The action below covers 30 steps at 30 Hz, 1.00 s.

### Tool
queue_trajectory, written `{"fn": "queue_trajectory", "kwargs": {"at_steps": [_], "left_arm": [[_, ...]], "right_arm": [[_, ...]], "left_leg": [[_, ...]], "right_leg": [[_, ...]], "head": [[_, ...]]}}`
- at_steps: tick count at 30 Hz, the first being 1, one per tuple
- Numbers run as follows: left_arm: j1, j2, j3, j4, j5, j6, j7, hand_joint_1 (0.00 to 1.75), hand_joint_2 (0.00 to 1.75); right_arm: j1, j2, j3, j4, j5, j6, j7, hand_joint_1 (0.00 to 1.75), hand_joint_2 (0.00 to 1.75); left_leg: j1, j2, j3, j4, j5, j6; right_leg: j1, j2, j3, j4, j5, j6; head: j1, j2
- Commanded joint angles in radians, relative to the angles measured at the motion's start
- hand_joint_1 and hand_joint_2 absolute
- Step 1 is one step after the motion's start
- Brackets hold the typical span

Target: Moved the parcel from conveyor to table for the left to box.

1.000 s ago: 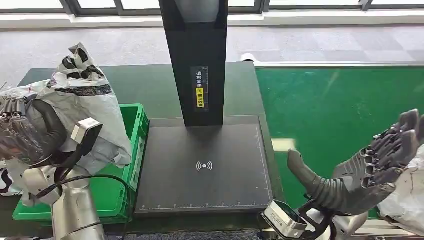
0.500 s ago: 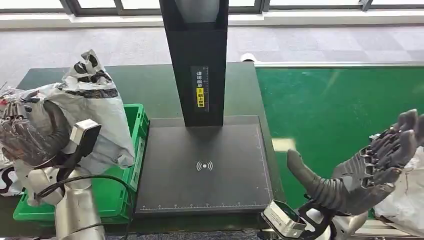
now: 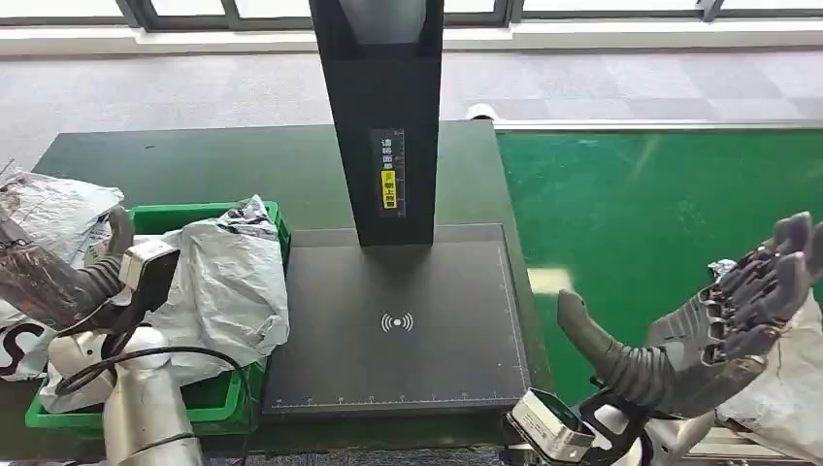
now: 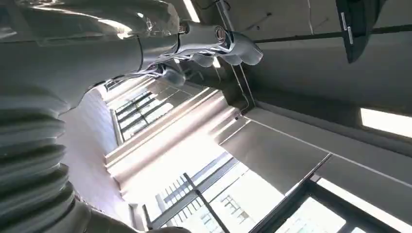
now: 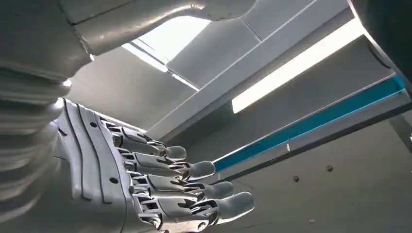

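A crumpled grey-white parcel bag (image 3: 228, 286) lies in the green bin (image 3: 209, 393), draped over the bin's right rim. My left hand (image 3: 53, 282) is just left of the parcel, apart from it, thumb raised and fingers spread, holding nothing. In the left wrist view the left hand's fingers (image 4: 218, 43) point at the ceiling with nothing in them. My right hand (image 3: 713, 335) hovers palm up over the conveyor's near edge, fingers spread and empty; it shows the same way in the right wrist view (image 5: 160, 189). Another white parcel (image 3: 781, 388) lies just right of that hand.
A black scanner plate (image 3: 398, 379) with a tall black post (image 3: 383, 116) sits between the bin and the green conveyor belt (image 3: 660, 214). More plastic bags (image 3: 49, 209) lie at the far left on the dark green table (image 3: 243, 165).
My left hand opened and let go of the parcel, which dropped from its raised place into the green bin. The right hand stayed put.
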Motion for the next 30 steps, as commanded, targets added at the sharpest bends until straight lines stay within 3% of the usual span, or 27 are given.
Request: {"fn": "queue_trajectory", "kwargs": {"at_steps": [1,7,8,9,11,13,14,15,16,18,20,26,27,30], "left_arm": [[-0.051,-0.009,0.092,0.057,0.034,-0.001,-0.029,0.00,1.75],[-0.042,-0.009,0.104,0.024,0.240,-0.001,-0.172,0.00,1.75],[-0.014,-0.009,0.048,0.011,0.297,-0.001,-0.172,0.00,1.75],[0.065,-0.009,-0.152,0.025,0.479,-0.001,-0.172,0.00,1.75],[0.152,-0.006,-0.355,-0.003,0.650,-0.001,-0.172,0.00,1.75],[0.198,-0.009,-0.403,-0.039,0.673,-0.001,-0.172,0.00,1.75],[0.222,0.024,-0.475,-0.042,0.740,-0.001,-0.172,0.00,1.75],[0.254,0.087,-0.583,-0.070,0.882,-0.035,-0.172,0.00,1.75],[0.286,0.111,-0.636,-0.104,0.940,-0.047,-0.172,0.00,1.75],[0.354,0.140,-0.720,-0.201,1.093,-0.218,-0.172,0.00,1.75],[0.398,0.146,-0.751,-0.246,1.173,-0.373,-0.172,0.00,1.75],[0.413,0.135,-0.748,-0.259,1.187,-0.420,-0.172,0.00,1.75],[0.422,0.122,-0.741,-0.264,1.213,-0.516,-0.172,0.00,1.75],[0.437,0.083,-0.724,-0.281,1.218,-0.621,-0.172,0.00,1.75]], "right_arm": [[0.005,0.021,-0.037,0.027,-0.004,-0.001,0.002,0.00,1.75],[0.007,0.021,-0.092,0.028,0.007,-0.001,0.002,0.00,1.75],[0.004,0.021,-0.128,0.034,0.008,-0.001,0.002,0.00,1.75],[0.039,0.021,-0.232,0.057,0.022,-0.001,0.002,0.00,1.75],[-0.022,0.021,-0.294,0.186,0.123,-0.001,0.087,0.00,1.75],[-0.051,0.021,-0.366,0.248,0.087,-0.001,0.025,0.00,1.75],[-0.066,0.021,-0.408,0.289,0.111,-0.001,0.046,0.00,1.75],[-0.086,0.021,-0.445,0.343,0.212,-0.001,0.138,0.00,1.75],[-0.121,0.021,-0.522,0.458,0.304,-0.001,0.223,0.00,1.75],[-0.198,0.021,-0.715,0.606,0.365,-0.001,0.162,0.00,1.75],[-0.245,0.009,-0.845,0.719,0.507,-0.001,0.228,0.00,1.75],[-0.257,-0.011,-0.878,0.766,0.530,-0.001,0.245,0.00,1.75],[-0.270,-0.035,-0.903,0.814,0.565,-0.001,0.314,0.00,1.75],[-0.290,-0.121,-0.908,0.954,0.624,-0.001,0.472,0.00,1.75]], "left_leg": [[0.000,-0.001,0.002,-0.003,0.001,0.001],[0.000,0.000,0.002,-0.002,0.000,0.001],[0.000,-0.001,0.002,-0.001,0.000,0.001],[0.000,-0.001,0.002,-0.002,0.000,0.001],[0.001,-0.006,0.003,-0.003,0.001,0.001],[0.000,-0.006,0.004,-0.004,0.002,0.002],[0.001,-0.002,0.004,-0.002,0.000,0.002],[0.002,-0.002,0.003,-0.002,0.000,0.002],[0.000,-0.004,0.003,-0.004,0.002,0.003],[0.000,-0.003,0.004,-0.006,0.002,0.004],[0.001,-0.002,0.005,-0.005,0.001,0.004],[-0.001,-0.005,0.000,-0.001,0.000,0.004],[-0.002,-0.004,0.002,-0.003,0.000,0.005],[-0.001,-0.003,0.004,-0.004,0.000,0.004]], "right_leg": [[0.000,-0.002,0.003,-0.003,0.000,0.000],[0.000,-0.001,0.002,-0.002,0.000,0.000],[0.000,-0.001,0.002,-0.001,0.000,0.000],[0.000,-0.001,0.002,-0.002,0.000,0.000],[0.001,-0.007,0.005,-0.004,0.000,0.001],[0.001,-0.007,0.006,-0.006,0.000,0.001],[0.001,-0.003,0.005,-0.004,0.000,0.001],[0.002,-0.003,0.004,-0.005,0.001,0.002],[0.000,-0.005,0.005,-0.006,0.001,0.002],[0.000,-0.004,0.008,-0.009,0.003,0.002],[0.001,-0.002,0.008,-0.009,0.003,0.002],[-0.002,-0.006,0.003,-0.004,0.000,0.003],[-0.002,-0.005,0.005,-0.006,0.001,0.003],[-0.001,-0.004,0.006,-0.007,0.001,0.003]], "head": [[0.000,0.000],[0.000,0.000],[0.000,0.000],[0.000,0.000],[0.000,0.000],[0.000,0.000],[0.000,0.000],[0.000,0.000],[0.000,0.000],[0.000,0.000],[0.000,0.000],[0.000,0.000],[0.000,0.000],[0.000,0.000]]}}
